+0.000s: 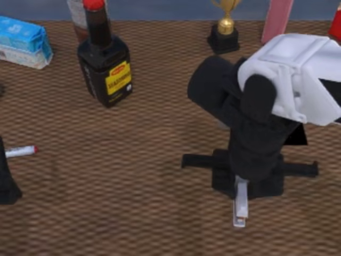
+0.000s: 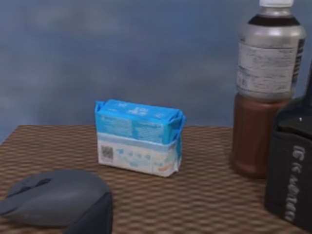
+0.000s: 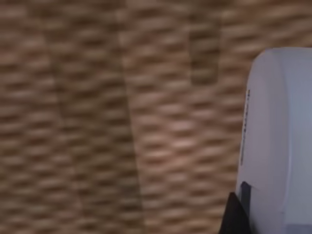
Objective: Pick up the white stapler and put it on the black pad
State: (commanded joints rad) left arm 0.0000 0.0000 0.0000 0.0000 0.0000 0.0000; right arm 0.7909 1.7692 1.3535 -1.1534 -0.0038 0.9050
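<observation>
The white stapler (image 1: 241,205) lies lengthwise on the woven brown table at the front right, its near end poking out from under my right gripper (image 1: 244,184). That gripper hangs straight down over the stapler's far half, its black body hiding where it meets it. The right wrist view shows the stapler (image 3: 278,136) close up along one side, over the table weave. A flat black corner (image 1: 298,137), which looks like the black pad, shows just behind the right arm; the rest is hidden. My left arm (image 1: 7,181) is parked at the left edge.
At the back left stand a dark sauce bottle (image 1: 106,66), a brown bottle (image 1: 79,21) and a blue tissue pack (image 1: 24,40). A red-capped white marker (image 1: 20,151) lies at the left. A gold trophy (image 1: 225,32) and a pink object (image 1: 277,18) stand at the back. A grey mouse (image 2: 48,195) lies near the left arm.
</observation>
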